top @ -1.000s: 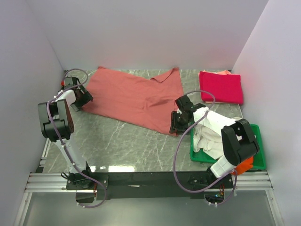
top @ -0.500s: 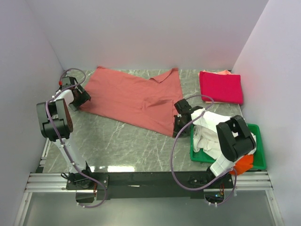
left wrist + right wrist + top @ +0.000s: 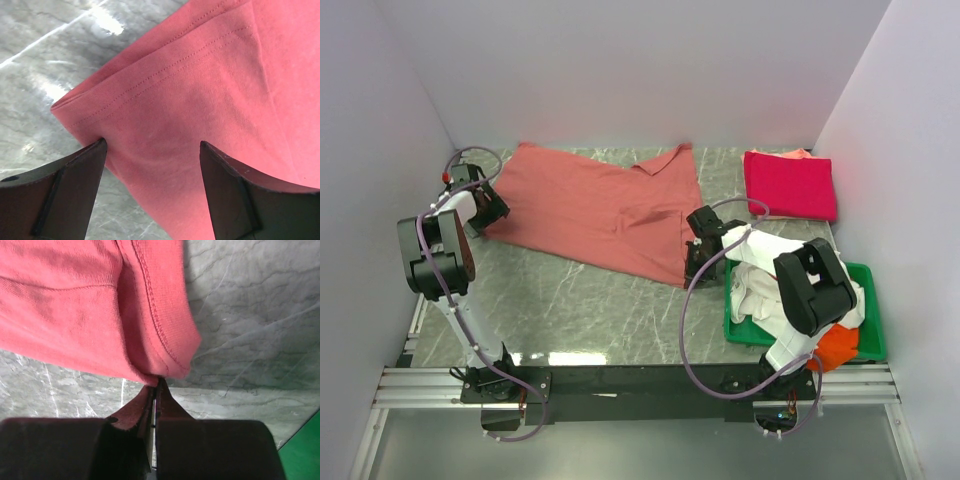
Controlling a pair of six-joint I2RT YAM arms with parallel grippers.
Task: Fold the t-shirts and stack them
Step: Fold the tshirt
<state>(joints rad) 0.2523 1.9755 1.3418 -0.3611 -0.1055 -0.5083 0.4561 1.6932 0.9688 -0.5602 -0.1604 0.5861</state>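
Observation:
The large salmon-red t-shirt (image 3: 600, 210) lies spread across the back of the table. My left gripper (image 3: 488, 208) is open at its left corner; in the left wrist view the fingers straddle the hemmed corner (image 3: 200, 90), gripper (image 3: 152, 144). My right gripper (image 3: 695, 262) is shut on the shirt's near right corner, and the right wrist view shows the bunched hem (image 3: 165, 335) pinched at the tips of the gripper (image 3: 159, 381). A folded crimson-pink t-shirt (image 3: 790, 185) lies at the back right. A white t-shirt (image 3: 760, 285) and an orange one (image 3: 838, 350) are heaped in the tray.
A green plastic tray (image 3: 873, 320) sits at the near right, its corner showing in the right wrist view (image 3: 305, 450). White walls close in the left, back and right. Bare grey marble tabletop (image 3: 580, 310) lies in front of the salmon shirt.
My right gripper has closed on the salmon shirt's near right corner after moving down slightly. The left gripper has shifted a little toward the shirt's left corner and stays open.

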